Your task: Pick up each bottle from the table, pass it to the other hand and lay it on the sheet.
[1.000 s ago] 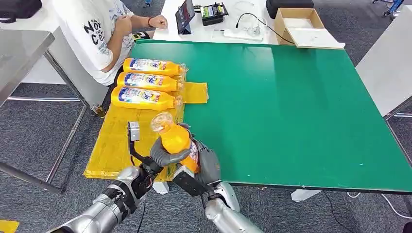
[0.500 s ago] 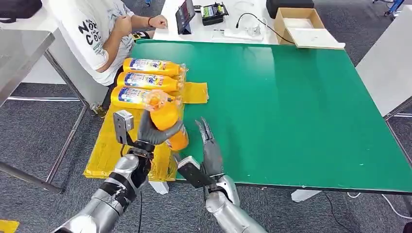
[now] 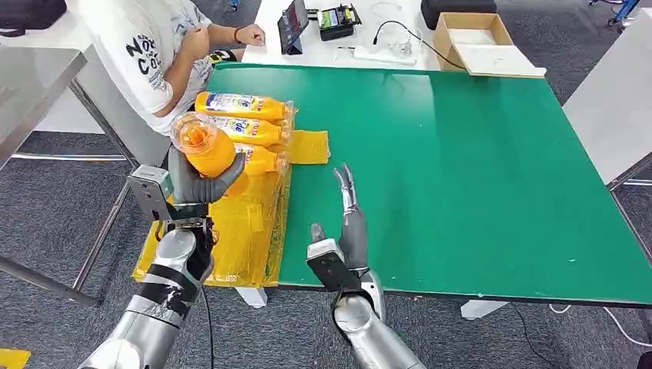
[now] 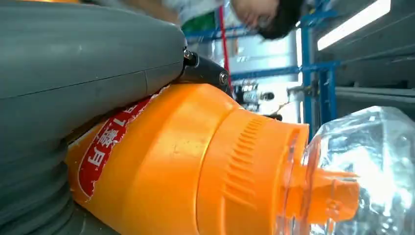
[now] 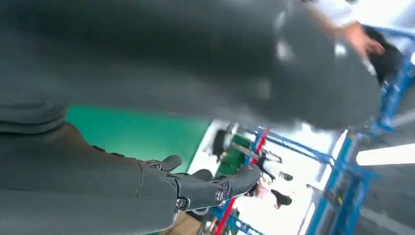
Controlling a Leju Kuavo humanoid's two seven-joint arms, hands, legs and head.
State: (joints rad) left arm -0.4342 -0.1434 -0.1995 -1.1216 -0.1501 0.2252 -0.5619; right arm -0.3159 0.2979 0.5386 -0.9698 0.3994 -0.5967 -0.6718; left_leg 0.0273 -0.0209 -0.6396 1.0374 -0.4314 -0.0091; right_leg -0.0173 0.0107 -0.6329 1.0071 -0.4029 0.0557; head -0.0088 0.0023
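My left hand grips an orange bottle with a clear cap, held upright above the yellow sheet at the table's left edge. The left wrist view shows the same bottle close up, with its red label against my hand. Three more orange bottles lie side by side on the sheet's far end, the nearest partly hidden behind the held one. My right hand stands open over the green table, fingers straight and apart, holding nothing; its dark fingers are seen from the right wrist.
A person in a white T-shirt sits at the table's far left corner, close to the sheet. A cardboard box, a tablet and cables lie on the white table behind. A grey table stands left.
My left hand carried the bottle left and up over the sheet. My right hand straightened open over the table.
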